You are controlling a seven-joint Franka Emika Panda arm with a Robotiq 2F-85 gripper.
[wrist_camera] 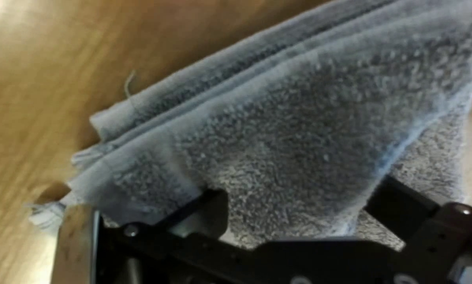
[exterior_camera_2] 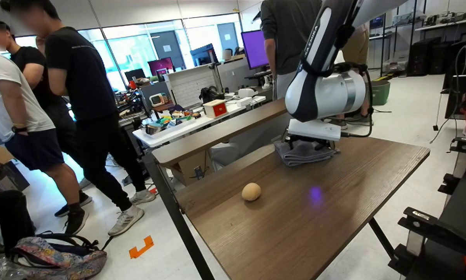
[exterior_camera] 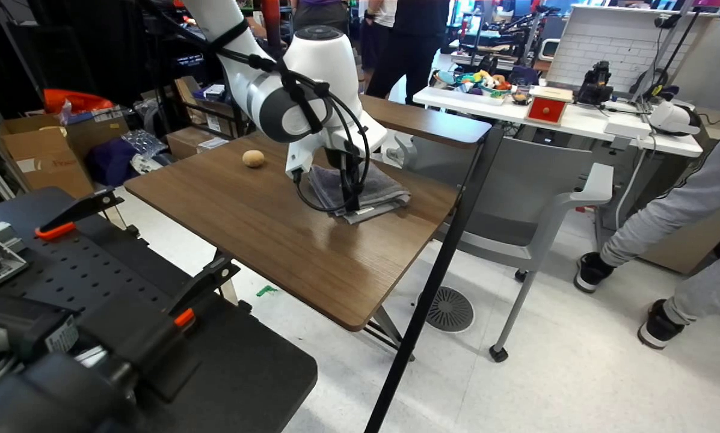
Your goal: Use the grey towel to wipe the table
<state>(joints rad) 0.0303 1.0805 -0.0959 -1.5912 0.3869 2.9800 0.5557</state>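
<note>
The grey towel [wrist_camera: 275,130] lies folded in layers on the brown wood-grain table [exterior_camera: 263,207], toward the side by the raised plank; both exterior views show it there. My gripper [wrist_camera: 303,209] points down onto it and stands open. In the wrist view its black fingers [wrist_camera: 214,213] are wide apart at the bottom, with the cloth's top layer spreading beneath and between them. They are right at the cloth; whether they press into it I cannot tell. Seen in an exterior view, the hand hides part of the towel [exterior_camera_2: 305,157] from above.
A small round tan object [exterior_camera_2: 251,191] sits on the table, apart from the towel. A raised wooden plank [exterior_camera: 432,123] runs along one side, with a grey chair [exterior_camera: 516,180] beyond it. Black clamps [exterior_camera: 203,285] stick up from a dark cart near the opposite edge. People stand in the background.
</note>
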